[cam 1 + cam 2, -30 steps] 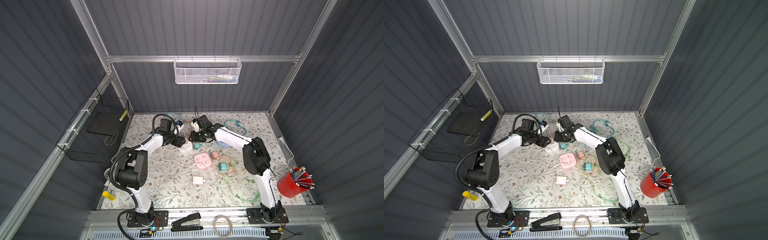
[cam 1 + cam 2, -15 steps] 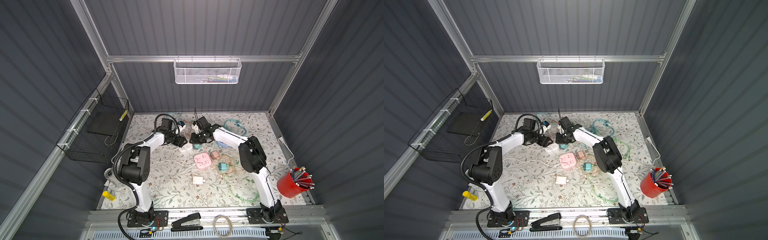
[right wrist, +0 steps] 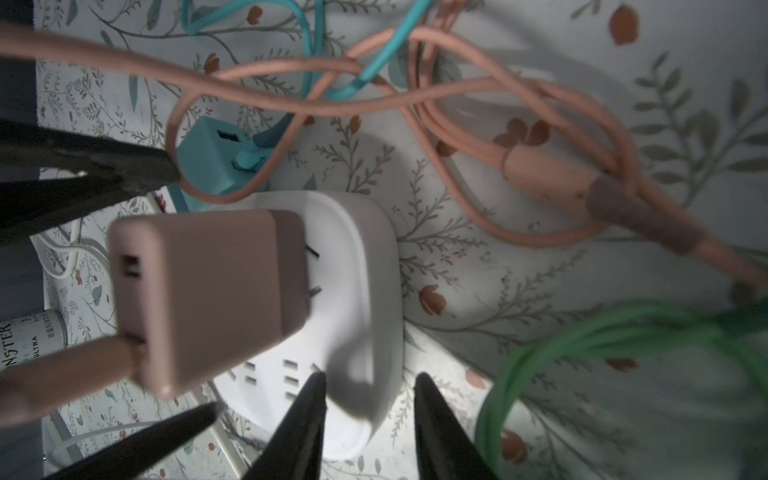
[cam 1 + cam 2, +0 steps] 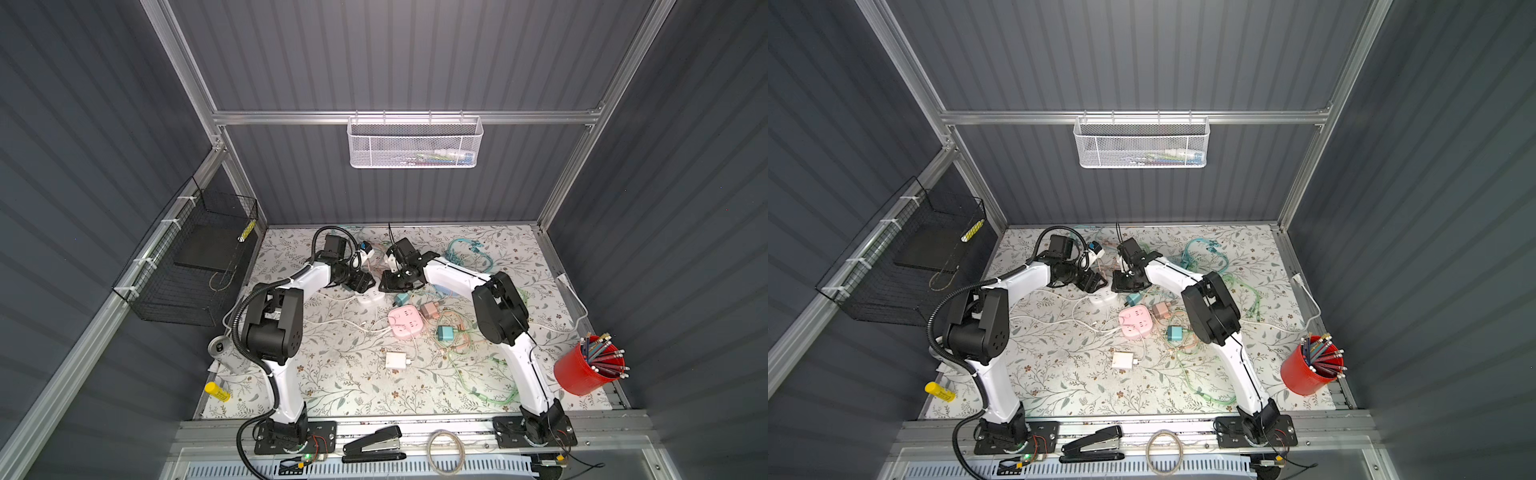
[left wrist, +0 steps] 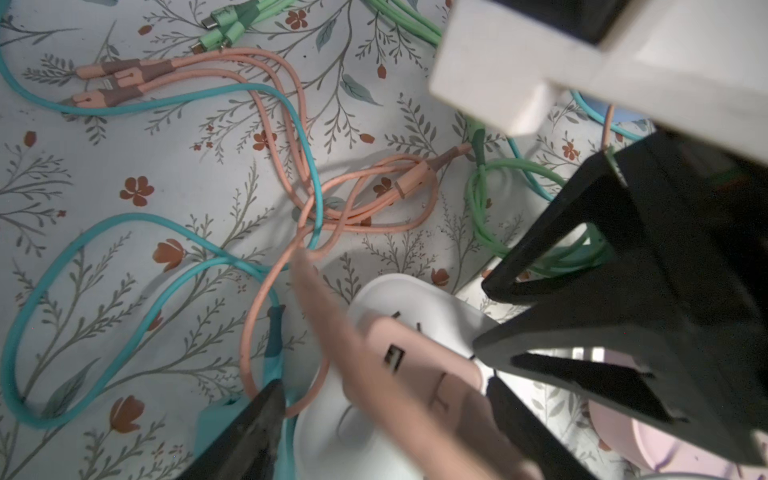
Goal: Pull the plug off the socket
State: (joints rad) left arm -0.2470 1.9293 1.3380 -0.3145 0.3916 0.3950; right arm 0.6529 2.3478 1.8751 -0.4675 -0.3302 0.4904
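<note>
The white socket (image 3: 357, 291) lies on the floral table, seen in both top views (image 4: 371, 297) (image 4: 1104, 297). The beige plug (image 3: 208, 291) still sits on it, with no bare prongs showing. A pink cable (image 3: 62, 365) is plugged into its back. My left gripper (image 5: 386, 384) is open around the plug (image 5: 415, 374), one finger on each side. My right gripper (image 3: 369, 376) is open: one finger (image 3: 307, 415) is over the socket's end and the other is beside it, with table showing between. Both grippers meet at the socket (image 4: 362, 284) (image 4: 390, 286).
A teal charger (image 3: 212, 158) sits against the socket. Pink, teal and green cables (image 5: 307, 199) tangle around it. Nearer the front are a pink power cube (image 4: 405, 320), a beige charger (image 4: 430, 309), a teal charger (image 4: 446, 332) and a white charger (image 4: 395, 359). A red pencil cup (image 4: 590, 368) stands at the right.
My right gripper's jaws have parted at the socket's end. Both grippers have stayed close together at the socket, and both arms' elbows have shifted.
</note>
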